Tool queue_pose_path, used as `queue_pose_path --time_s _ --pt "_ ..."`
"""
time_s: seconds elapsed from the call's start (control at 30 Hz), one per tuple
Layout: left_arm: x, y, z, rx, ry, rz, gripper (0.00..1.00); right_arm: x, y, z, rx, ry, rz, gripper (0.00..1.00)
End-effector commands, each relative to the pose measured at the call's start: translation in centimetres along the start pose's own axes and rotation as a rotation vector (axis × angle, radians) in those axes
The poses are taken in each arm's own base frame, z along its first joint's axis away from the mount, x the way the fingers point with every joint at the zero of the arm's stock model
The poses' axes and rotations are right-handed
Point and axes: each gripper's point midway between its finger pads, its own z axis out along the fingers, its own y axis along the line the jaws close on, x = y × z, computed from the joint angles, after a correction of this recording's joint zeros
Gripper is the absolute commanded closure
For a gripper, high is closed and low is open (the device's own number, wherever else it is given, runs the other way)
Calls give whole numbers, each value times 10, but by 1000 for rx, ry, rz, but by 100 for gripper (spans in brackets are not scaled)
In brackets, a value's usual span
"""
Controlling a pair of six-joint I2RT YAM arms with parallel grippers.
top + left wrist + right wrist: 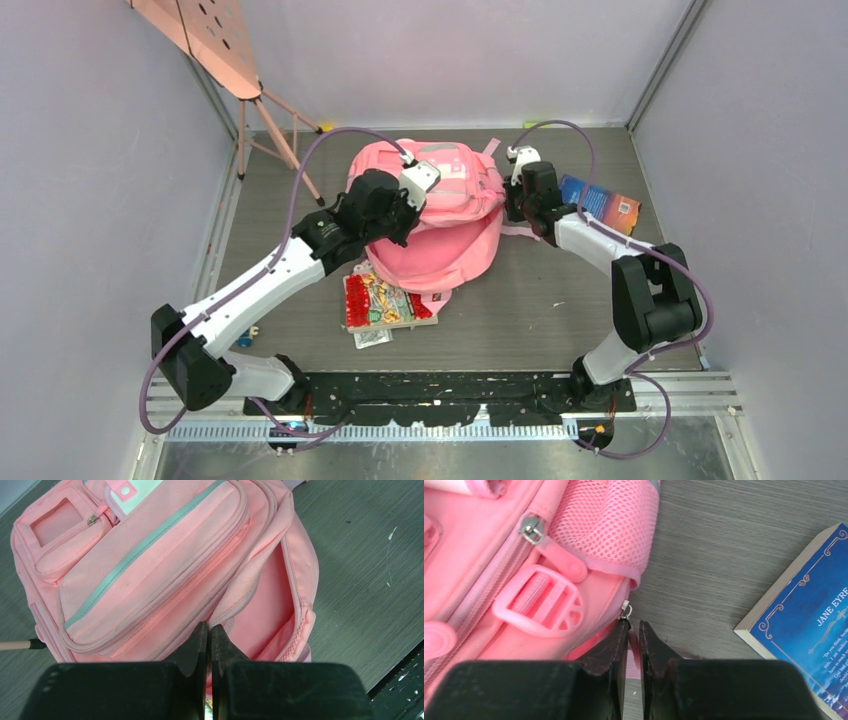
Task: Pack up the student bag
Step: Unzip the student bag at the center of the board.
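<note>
At table (560, 300) centre, student bag (450, 215) lies, mouth gaping toward near edge; left gripper (209, 630) jaws together, pinching mouth rim; right gripper (634, 625) at bag's right corner, jaws narrowly apart round zipper tab (634, 647), bite unclear; Jane Eyre book (809, 625) just right of it, long axis diagonal, right arm nearer

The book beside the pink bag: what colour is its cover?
Deep blue at one end and orange at the other, with thin gold ornaments; the book shows best in the right wrist view.
</note>
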Motion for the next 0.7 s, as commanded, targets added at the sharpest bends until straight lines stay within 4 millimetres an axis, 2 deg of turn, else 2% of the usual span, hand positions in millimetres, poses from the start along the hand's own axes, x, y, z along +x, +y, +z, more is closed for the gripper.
queue_pose_path --time_s 0.0,0.03,0.1,0.13,0.23,0.33,0.4,0.43,0.47,0.5,0.53,0.57,0.6,0.67 --pt "-19 28 -8 -96 -31 -44 100 -34 -42 1 138 -82 23 77" --pt "-20 31 -6 -103 -25 -75 100 -35 -40 -4 130 -90 51 74" --pt "-21 36 -1 -112 -17 -122 100 -35 -38 -15 126 -95 95 59" --pt "-23 38 1 -106 -18 -140 100 -34 -38 -20 129 -89 112 55" --pt "-27 41 9 -89 -21 -204 100 -29 -33 -47 122 -64 208 42" --pt "-33 44 15 -90 -17 -213 100 -22 -24 -67 103 -19 331 37" --pt "-36 51 17 -112 -17 -215 100 -13 -10 -81 49 24 426 30" --pt "-39 55 18 -119 -23 -224 100 -6 5 -90 -16 46 491 24" --pt "-43 59 19 -122 -32 -233 100 -8 15 -99 -64 38 550 20" --pt "-45 61 21 -122 -36 -239 100 3 33 -102 -148 72 573 11" --pt "-46 65 23 -126 -37 -244 100 12 43 -109 -186 86 623 9" --pt "-47 68 23 -132 -38 -247 100 11 61 -116 -271 91 629 6" --pt "-47 70 24 -135 -37 -250 100 21 72 -123 -307 108 665 5" --pt "-46 75 26 -144 -37 -259 100 28 100 -137 -403 108 679 5"
